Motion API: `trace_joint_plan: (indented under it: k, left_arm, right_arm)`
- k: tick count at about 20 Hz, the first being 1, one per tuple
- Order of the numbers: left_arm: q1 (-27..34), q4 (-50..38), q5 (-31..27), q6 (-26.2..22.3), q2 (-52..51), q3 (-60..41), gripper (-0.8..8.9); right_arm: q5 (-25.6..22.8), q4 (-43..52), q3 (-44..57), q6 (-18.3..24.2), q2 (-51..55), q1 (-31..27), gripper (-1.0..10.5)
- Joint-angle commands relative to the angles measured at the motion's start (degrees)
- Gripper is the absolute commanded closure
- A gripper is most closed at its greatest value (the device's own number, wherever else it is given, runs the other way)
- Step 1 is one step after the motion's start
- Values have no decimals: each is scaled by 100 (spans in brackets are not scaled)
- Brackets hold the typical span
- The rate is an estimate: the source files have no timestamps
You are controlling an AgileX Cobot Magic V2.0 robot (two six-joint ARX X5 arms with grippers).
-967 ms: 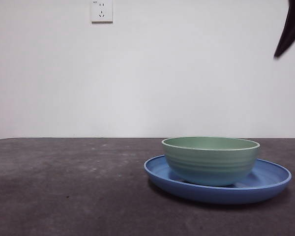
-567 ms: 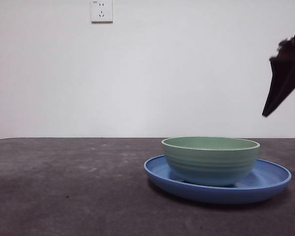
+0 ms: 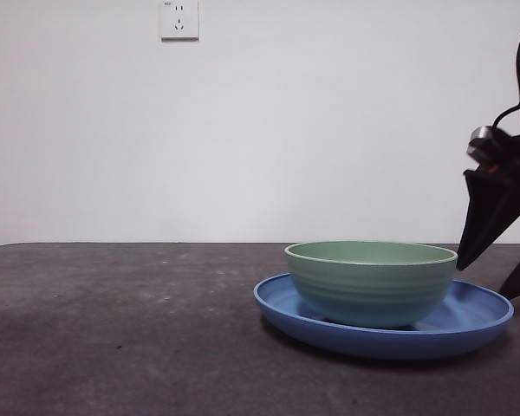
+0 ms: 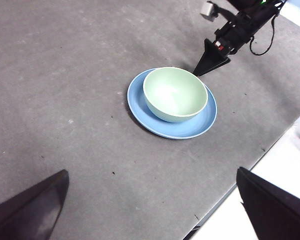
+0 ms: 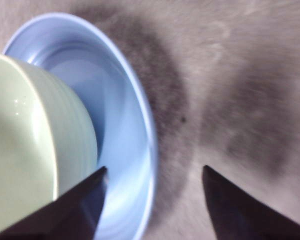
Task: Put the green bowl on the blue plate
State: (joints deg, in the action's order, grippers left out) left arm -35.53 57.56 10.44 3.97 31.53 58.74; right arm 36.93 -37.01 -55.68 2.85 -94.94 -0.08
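Counting from my console, I see one green bowl (image 3: pixel 371 282) and one blue plate (image 3: pixel 477 316) — nothing else on the grey table (image 3: pixel 121 329) but two grippers. I read the bowl as sitting upright inside the plate, mouth facing up, round with no long axis to speak of; in the left wrist view it rests off-centre, nearer one side of the plate's rim. My right gripper (image 3: pixel 496 270) is low beside the plate's edge, jaws spread — one over the plate's rim next to the bowl's wall, the other over bare table. My left gripper (image 4: pixel 155 210) hangs high and well apart from the dishes, jaws wide apart, pinching nothing. A white wall outlet (image 3: pixel 179 19) sits on the back wall.
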Motion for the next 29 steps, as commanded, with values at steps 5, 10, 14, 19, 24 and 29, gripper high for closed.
trace_joint_plan:
  k: [5, 10, 14, 19, 24, 29]
  left_arm:
    - [-44, -66, 15, 0, 24, 61, 154]
    - [-44, -96, 15, 0, 24, 61, 156]
    - [-44, -227, 13, 0, 24, 61, 156]
    - [-44, -308, 15, 0, 24, 61, 156]
    - [-44, -310, 13, 0, 24, 61, 156]
    - [-44, -310, 15, 0, 24, 61, 156]
  right_arm:
    - [22, 136, -101, 144, -468, 275, 774]
    - [-289, 192, -101, 164, -472, 339, 941]
    - [-284, 98, -232, 96, -466, 341, 941]
    - [-289, -498, -831, -11, -466, 496, 941]
    - [-284, -450, -1257, -715, -466, 975, 941]
    - [-286, 188, -1268, -1458, -476, 1620, 941]
